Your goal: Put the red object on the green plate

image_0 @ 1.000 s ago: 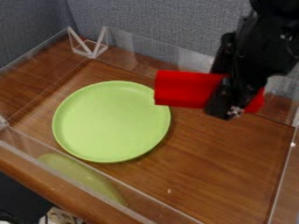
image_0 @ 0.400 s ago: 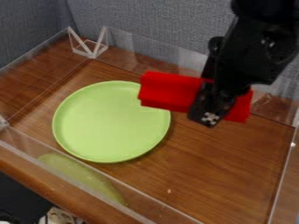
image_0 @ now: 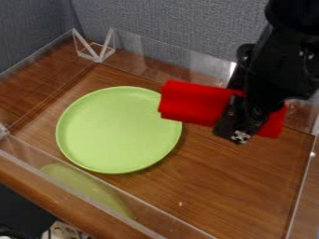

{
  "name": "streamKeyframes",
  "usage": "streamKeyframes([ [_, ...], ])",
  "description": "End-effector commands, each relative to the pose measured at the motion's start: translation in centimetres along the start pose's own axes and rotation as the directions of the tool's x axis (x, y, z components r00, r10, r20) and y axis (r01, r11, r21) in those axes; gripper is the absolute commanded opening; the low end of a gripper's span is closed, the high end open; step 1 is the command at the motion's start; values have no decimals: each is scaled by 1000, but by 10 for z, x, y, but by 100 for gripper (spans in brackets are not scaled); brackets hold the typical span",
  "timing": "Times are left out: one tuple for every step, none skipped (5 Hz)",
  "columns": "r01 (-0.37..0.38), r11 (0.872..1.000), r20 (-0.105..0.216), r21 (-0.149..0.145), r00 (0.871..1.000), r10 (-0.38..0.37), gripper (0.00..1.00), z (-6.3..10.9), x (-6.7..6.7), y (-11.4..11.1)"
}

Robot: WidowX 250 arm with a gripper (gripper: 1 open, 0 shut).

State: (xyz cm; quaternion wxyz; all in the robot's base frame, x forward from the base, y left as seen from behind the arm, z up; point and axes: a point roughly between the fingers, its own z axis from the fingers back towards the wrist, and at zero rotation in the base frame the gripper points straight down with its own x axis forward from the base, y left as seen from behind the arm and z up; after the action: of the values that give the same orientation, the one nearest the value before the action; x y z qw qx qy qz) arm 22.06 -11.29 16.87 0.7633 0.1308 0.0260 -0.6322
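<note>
One pincer (image_0: 253, 119) grips the red object (image_0: 193, 101), seemingly airborne, at three o'clock of the green plate (image_0: 115, 129).

Gripper (image_0: 249, 119) clamped on red block (image_0: 196, 101), held in air over plate's right rim. Green plate (image_0: 115, 128) flat on wood table (image_0: 225, 187), inside clear-walled tray (image_0: 37, 179).

Wooden tabletop (image_0: 237, 191), clear acrylic walls (image_0: 75, 201), grey fabric backdrop (image_0: 162, 19).
</note>
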Motion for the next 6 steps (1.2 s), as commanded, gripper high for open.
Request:
streamKeyframes([
  [-15, 999, 34, 41, 999, 13, 0, 12, 2, -2],
  [-33, 998, 34, 48, 999, 31, 0, 12, 1, -7],
  [-66, 996, 38, 59, 997, 64, 0, 12, -7, -14],
  [-83, 994, 46, 66, 996, 80, 0, 7, -21, -11],
  [-88, 994, 49, 70, 995, 85, 0, 1, -38, -7],
  [-205, 977, 36, 54, 978, 204, 0, -9, -68, 6],
])
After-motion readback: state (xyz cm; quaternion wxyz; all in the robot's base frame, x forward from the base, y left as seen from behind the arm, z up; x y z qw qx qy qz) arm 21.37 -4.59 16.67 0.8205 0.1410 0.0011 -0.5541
